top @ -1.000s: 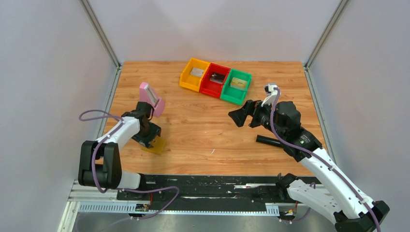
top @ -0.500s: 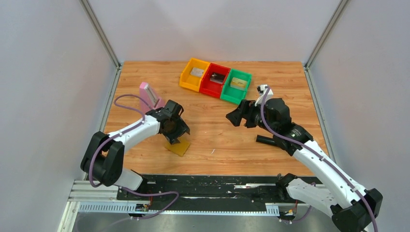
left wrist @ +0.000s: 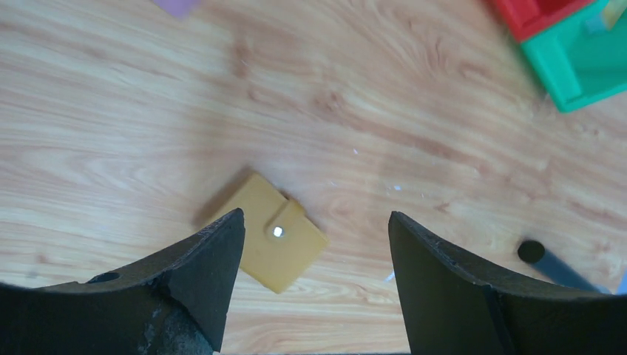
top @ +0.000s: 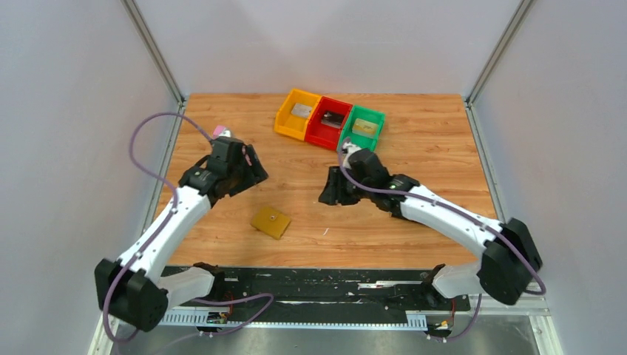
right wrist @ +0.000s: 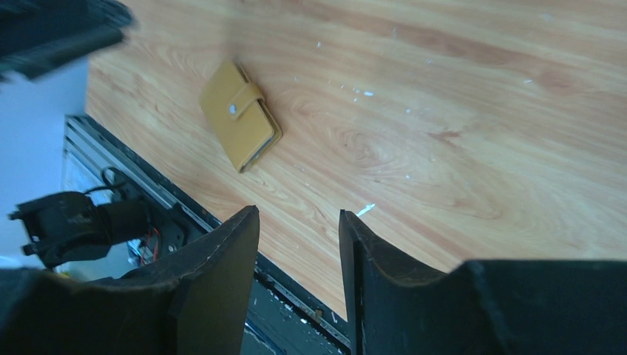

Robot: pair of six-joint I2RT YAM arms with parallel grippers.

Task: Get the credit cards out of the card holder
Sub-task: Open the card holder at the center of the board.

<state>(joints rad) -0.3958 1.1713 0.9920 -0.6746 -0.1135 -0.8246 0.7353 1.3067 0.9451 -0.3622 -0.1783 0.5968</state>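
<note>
Now the left gripper is off the card holder. Half a second ago it was down on the wallet at the near side of the table; it has since lifted back toward the pink block. The holder is left lying flat and shut on its own, its tab fastened over the edge. The left jaws stand wide apart with nothing in them. In the left wrist view the holder lies below and between them, nearer the finger on the left of that view and touching neither.

Further right, the right gripper has swung in from the right side toward the middle. Its jaws are parted only a little and are empty, and the holder lies ahead of them, well apart. A black rod lies on the table off to the right.

Behind stand three bins in a row: a yellow bin with a silver-grey card, a red bin with a dark card, and a green bin with a golden card. The release reads as setting down the shut holder within the right gripper's reach — the work on it seems still to come. Whether any card remains inside the shut holder cannot be told.
</note>
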